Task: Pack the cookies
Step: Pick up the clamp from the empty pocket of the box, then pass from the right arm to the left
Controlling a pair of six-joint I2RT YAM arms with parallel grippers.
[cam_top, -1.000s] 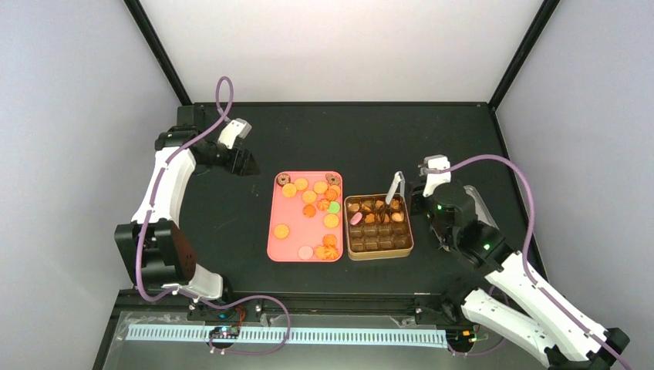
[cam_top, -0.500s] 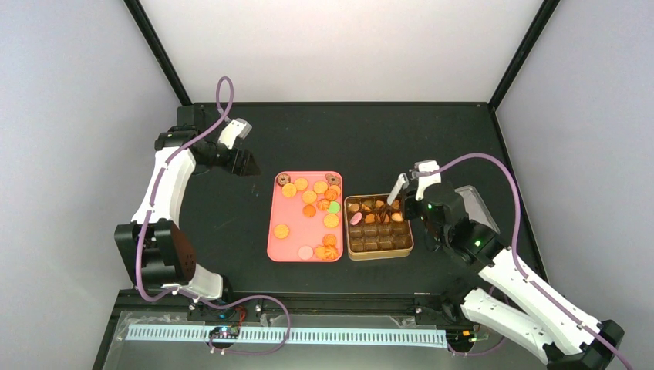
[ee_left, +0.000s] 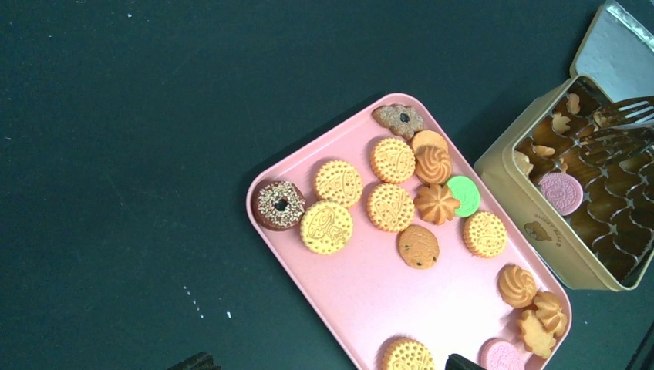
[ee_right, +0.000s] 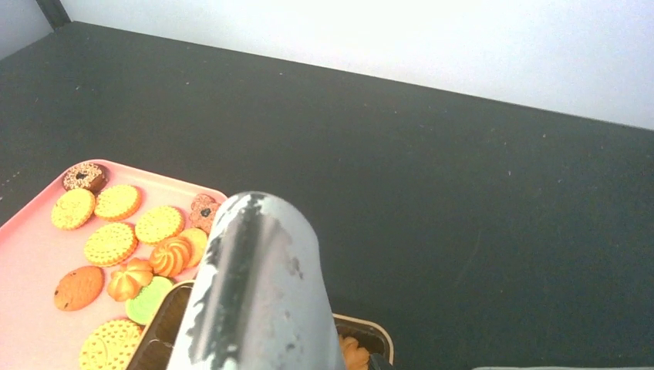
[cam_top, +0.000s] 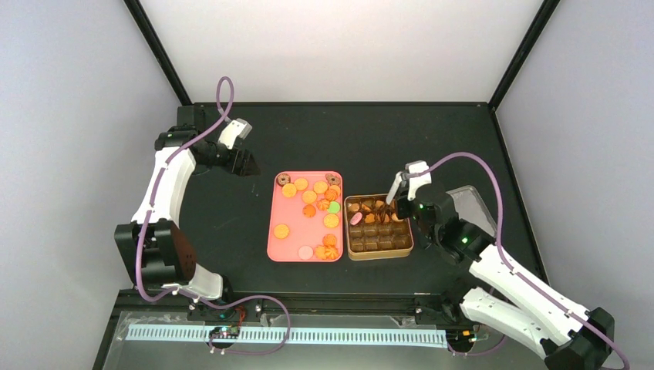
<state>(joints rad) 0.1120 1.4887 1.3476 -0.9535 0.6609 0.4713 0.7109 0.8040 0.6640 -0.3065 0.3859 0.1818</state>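
Several cookies (cam_top: 310, 206) lie on a pink tray (cam_top: 289, 245): yellow rounds, orange swirls, a green one, a pink one and a chocolate ring (ee_left: 279, 205). A gold tin (cam_top: 378, 247) with compartments stands right of the tray, with a few cookies in its back rows, one of them pink (ee_left: 561, 191). My right gripper (cam_top: 410, 202) is shut on metal tongs (cam_top: 398, 187), whose handle fills the right wrist view (ee_right: 258, 285). The tong tips (ee_left: 628, 123) hang over the tin's back row. My left gripper (cam_top: 248, 166) hovers open and empty behind the tray's left corner.
The tin's grey lid (cam_top: 472, 202) lies flat to the right of the tin, under the right arm. Black frame posts rise at the table's back corners. The right arm reaches over the tin's right side.
The right arm has swung left with the tongs, their tips staying over the tin's back row. The left arm has not moved.
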